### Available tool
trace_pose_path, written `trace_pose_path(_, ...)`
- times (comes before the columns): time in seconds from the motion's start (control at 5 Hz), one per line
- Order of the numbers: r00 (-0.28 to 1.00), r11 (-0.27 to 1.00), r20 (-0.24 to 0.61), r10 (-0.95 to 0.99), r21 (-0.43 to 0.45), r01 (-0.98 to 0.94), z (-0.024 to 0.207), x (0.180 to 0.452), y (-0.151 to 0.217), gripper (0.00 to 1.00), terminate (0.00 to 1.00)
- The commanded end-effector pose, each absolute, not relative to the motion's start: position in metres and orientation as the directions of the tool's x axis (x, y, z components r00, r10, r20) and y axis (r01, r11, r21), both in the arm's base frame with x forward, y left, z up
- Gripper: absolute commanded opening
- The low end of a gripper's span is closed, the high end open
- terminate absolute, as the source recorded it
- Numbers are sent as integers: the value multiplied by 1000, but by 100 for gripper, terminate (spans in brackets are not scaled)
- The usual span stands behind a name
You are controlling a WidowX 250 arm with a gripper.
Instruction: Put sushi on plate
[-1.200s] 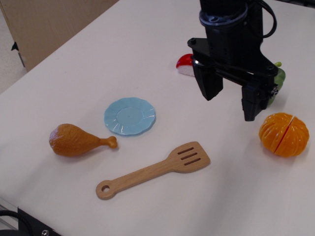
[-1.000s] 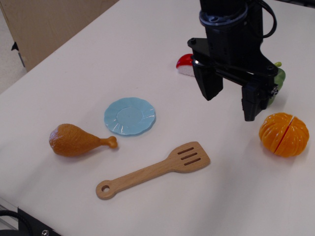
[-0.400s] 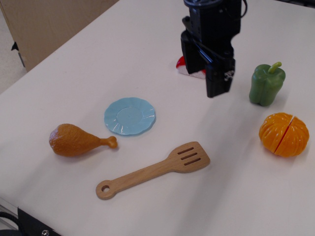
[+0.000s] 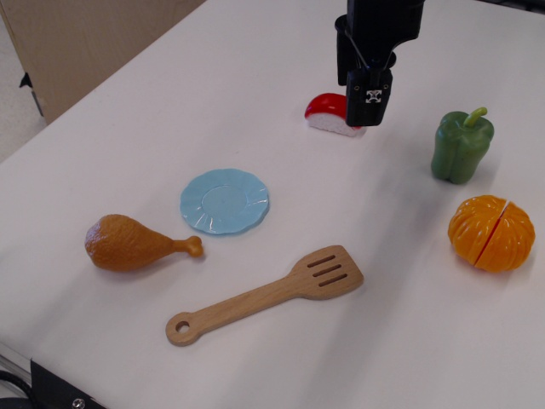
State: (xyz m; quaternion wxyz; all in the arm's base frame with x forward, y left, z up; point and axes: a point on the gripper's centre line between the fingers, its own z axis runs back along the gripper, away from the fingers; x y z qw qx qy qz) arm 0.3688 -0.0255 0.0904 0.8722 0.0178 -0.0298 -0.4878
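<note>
Claw over the right end of the sushi, plate bare.

Going left to right: the drumstick lay toward the desk's left edge, with the light-blue plate just beside it, well apart from the sushi nearer the far edge. The claw hung at the sushi's right end, overlapping it; whether it touched, or how far its jaws stood open, could not be told. The pepper and orange sat toward the right edge.
</note>
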Motion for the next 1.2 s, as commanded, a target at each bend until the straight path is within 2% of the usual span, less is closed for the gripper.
trace_pose_path(0.0,445,440,0,-896,149,886,102,422,-13,100,0)
trace_pose_path(0.2,424,422,6,-906,108,900,87,437,-7,100,0)
trace_pose_path(0.4,430,426,-30,-902,92,900,73,446,2,100,0)
trace_pose_path(0.6,444,441,-23,-896,74,894,57,448,12,100,0)
trace_pose_path(1.0,423,421,-38,-905,49,906,35,449,7,100,0)
